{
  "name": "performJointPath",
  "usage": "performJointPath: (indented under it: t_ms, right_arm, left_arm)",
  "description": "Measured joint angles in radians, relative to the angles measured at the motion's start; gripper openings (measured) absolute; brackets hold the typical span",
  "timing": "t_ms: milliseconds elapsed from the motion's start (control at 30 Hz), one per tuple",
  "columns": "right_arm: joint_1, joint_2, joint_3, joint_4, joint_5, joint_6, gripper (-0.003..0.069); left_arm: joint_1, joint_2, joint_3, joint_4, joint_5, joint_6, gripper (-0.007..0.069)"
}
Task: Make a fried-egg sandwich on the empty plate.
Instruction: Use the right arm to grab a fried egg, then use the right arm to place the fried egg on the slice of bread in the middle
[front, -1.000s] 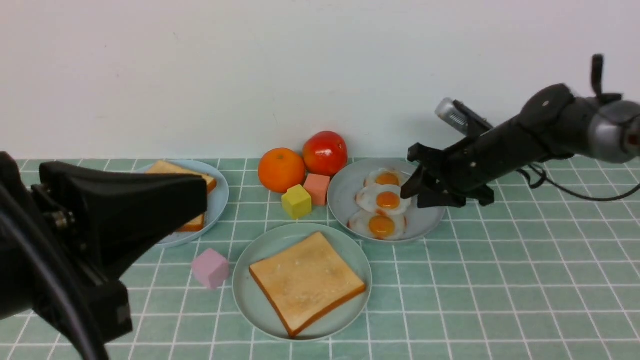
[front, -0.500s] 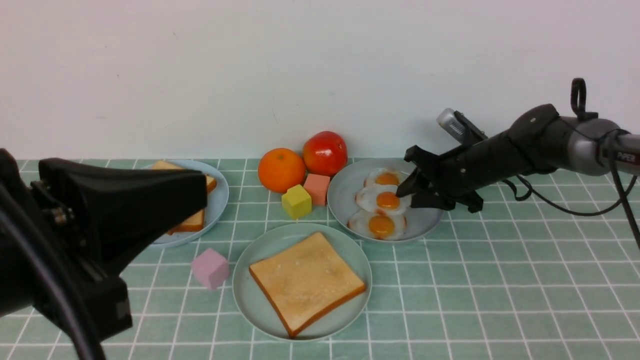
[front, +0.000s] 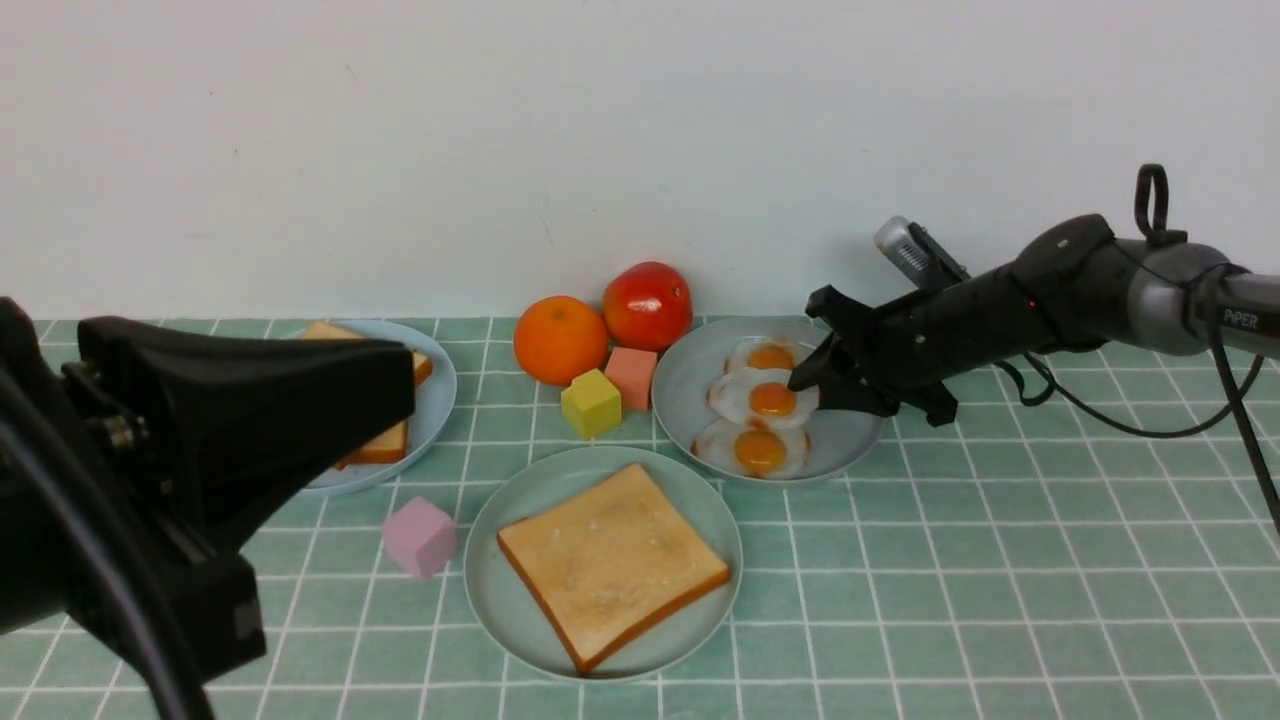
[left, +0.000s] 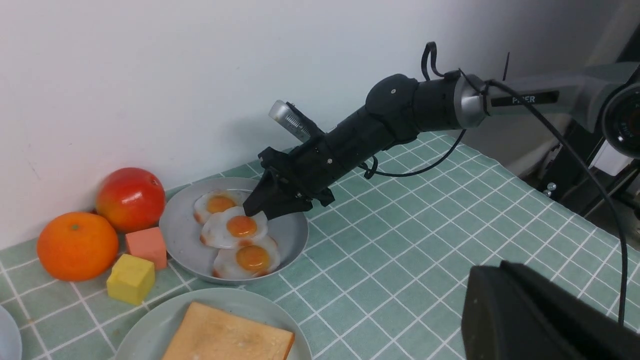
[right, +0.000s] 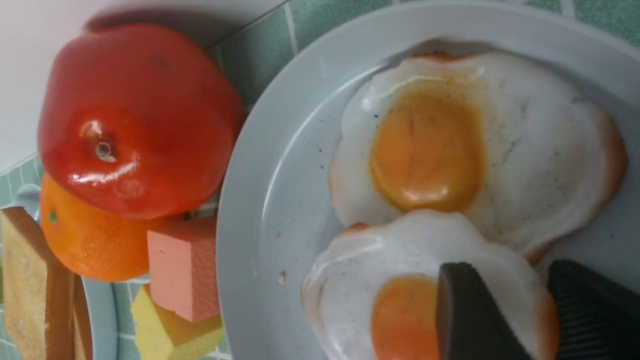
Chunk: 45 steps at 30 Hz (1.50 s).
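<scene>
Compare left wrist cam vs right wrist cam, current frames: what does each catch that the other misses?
Left wrist only: the toast slice on the pale green plate, plus the third fried egg and the right arm.

Right wrist only: the toast slices on the light-blue plate.

Both: the red fruit, the orange, the salmon block, the yellow block, two fried eggs on the blue-grey plate, and the right claw.
</scene>
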Motion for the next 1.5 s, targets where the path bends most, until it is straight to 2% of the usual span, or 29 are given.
performJointPath:
  t_ms: [67,267,600,733,900,1033,1233,1500]
  right_arm:
    - [0.000,-0.003,0.000,0.000,0.000,-0.013,0.0145]
    - [0.000,-0.068,0.001,0.000,0.014,-0.029,0.0074]
    - [0.003,-0.293,0.023,-0.042,0.251,-0.093,0.0069]
    - [0.076,-0.434,0.142,-0.069,0.314,-0.098,0.0069]
    - [0.200,-0.452,0.263,-0.042,0.271,-0.101,0.0069]
    - [0.282,-0.388,0.300,0.041,0.174,-0.124,0.0069]
    - [0.294,-0.301,0.301,0.144,0.099,-0.184,0.0069]
    - [0.291,-0.251,0.302,0.159,0.083,-0.176,0.0074]
  left_arm:
    - [0.000,0.000,0.000,0.000,0.000,0.000,-0.0013]
    - [0.000,0.000,0.000,0.012,0.008,0.000,-0.0013]
    - [0.000,0.000,0.000,0.106,0.056,0.000,-0.0013]
    - [0.000,0.000,0.002,0.183,0.107,0.000,-0.0013]
    - [0.000,0.000,0.002,0.203,0.134,-0.023,-0.0013]
    - [0.000,0.000,0.002,0.208,0.152,-0.028,-0.0013]
    - [0.000,0.000,0.002,0.212,0.173,-0.029,-0.0013]
    - [0.000,0.000,0.002,0.215,0.190,-0.029,-0.0013]
